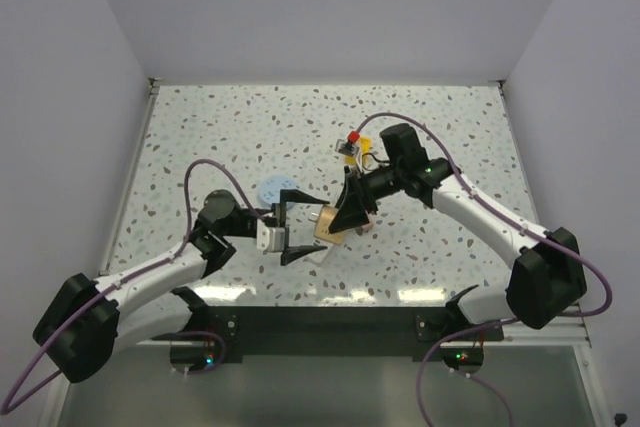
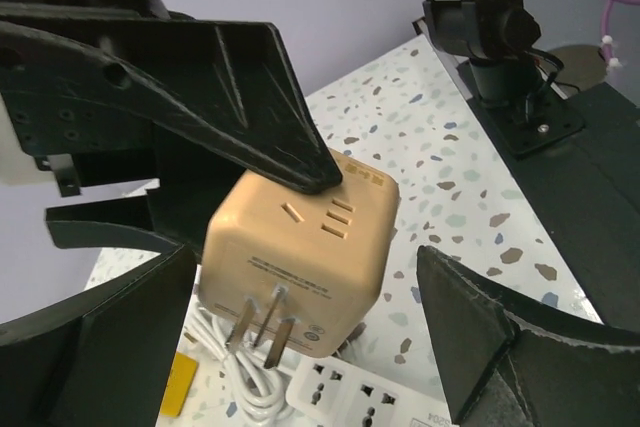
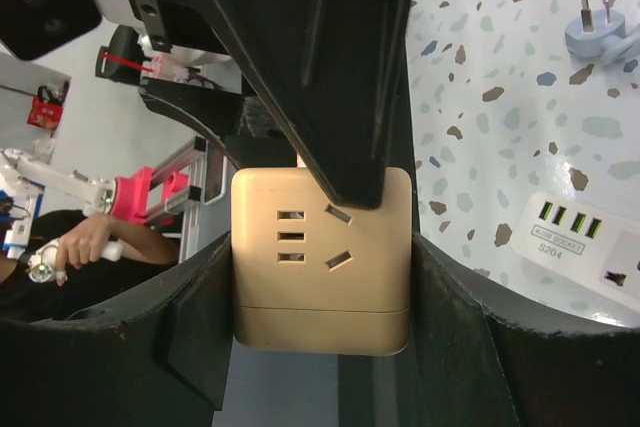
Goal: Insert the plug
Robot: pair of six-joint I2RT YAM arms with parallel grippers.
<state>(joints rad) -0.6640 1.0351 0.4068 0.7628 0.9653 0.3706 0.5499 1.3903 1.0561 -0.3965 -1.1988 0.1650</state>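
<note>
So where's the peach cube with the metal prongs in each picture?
Top external: peach cube at centre, where both arms meet.
Left wrist: cube in the middle, prongs on its lower face.
Right wrist: cube at centre, between the fingers of the right gripper.
Shared landmark: the speckled table.
</note>
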